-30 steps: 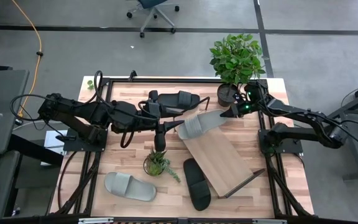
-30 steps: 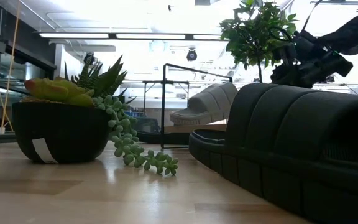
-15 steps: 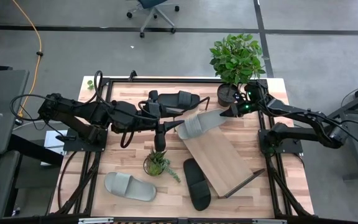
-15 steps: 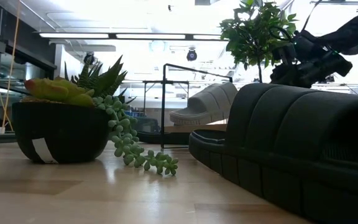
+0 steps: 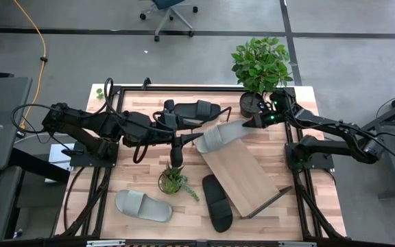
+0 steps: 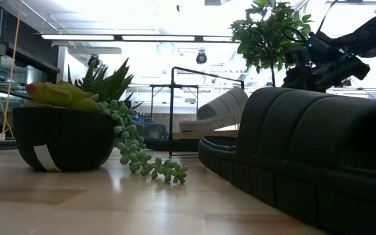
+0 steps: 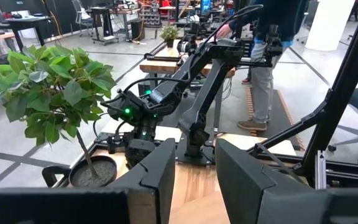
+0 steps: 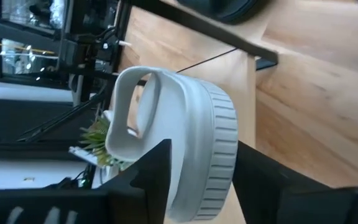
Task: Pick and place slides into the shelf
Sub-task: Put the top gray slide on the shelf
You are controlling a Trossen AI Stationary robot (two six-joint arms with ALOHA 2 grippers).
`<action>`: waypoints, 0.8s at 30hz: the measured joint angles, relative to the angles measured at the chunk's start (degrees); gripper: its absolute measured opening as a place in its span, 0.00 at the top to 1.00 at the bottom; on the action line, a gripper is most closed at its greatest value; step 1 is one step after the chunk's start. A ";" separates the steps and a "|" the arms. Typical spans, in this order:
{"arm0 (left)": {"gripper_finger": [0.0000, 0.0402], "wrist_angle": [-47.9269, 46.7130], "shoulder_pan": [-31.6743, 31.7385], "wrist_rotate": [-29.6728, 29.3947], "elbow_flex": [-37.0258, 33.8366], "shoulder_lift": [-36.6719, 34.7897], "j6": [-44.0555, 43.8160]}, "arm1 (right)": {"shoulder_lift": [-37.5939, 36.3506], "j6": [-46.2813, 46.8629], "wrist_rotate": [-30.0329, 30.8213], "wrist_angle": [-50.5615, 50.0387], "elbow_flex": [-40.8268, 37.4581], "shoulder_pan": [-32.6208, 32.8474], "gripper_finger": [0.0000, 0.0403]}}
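Light grey, wide-strapped, the slide [image 5: 220,136] at work lies on the upper end of the slanted light-wood shelf board [image 5: 242,173], its heel toward the right gripper [image 5: 255,123]. In the right wrist view the two dark fingers [image 8: 151,171] stand spread on either side of this grey sandal's heel [image 8: 191,149], with a little gap showing, so it rests on the board rather than in a pinch.

The left gripper [image 5: 176,155] hangs over the table's middle, just above the small succulent in a dark bowl [image 5: 175,180]; its fingers [image 7: 160,171] stand partly apart with nothing between them.

A black slide [image 5: 199,110] lies at the table's far edge, a second black slide [image 5: 217,202] on the tabletop beside the shelf's lower end, and the other grey slide [image 5: 142,205] near the front left. A leafy potted plant [image 5: 260,65] stands at the far right corner.
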 joint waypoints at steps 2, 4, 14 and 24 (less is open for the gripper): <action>0.75 0.00 0.00 0.00 -0.01 0.00 0.00 | 0.00 -0.43 1.53 -0.04 0.00 0.00 0.61; 0.75 0.00 0.00 0.00 -0.01 0.00 0.00 | 0.00 -0.65 2.79 -0.08 0.00 0.00 0.61; 0.75 -0.15 0.00 -0.02 -0.01 0.00 0.00 | -0.13 -1.39 7.00 -0.21 0.00 0.00 0.61; 0.75 -1.03 0.00 -0.44 -0.01 0.00 -0.02 | -0.61 -1.51 10.94 -0.22 0.00 0.00 0.61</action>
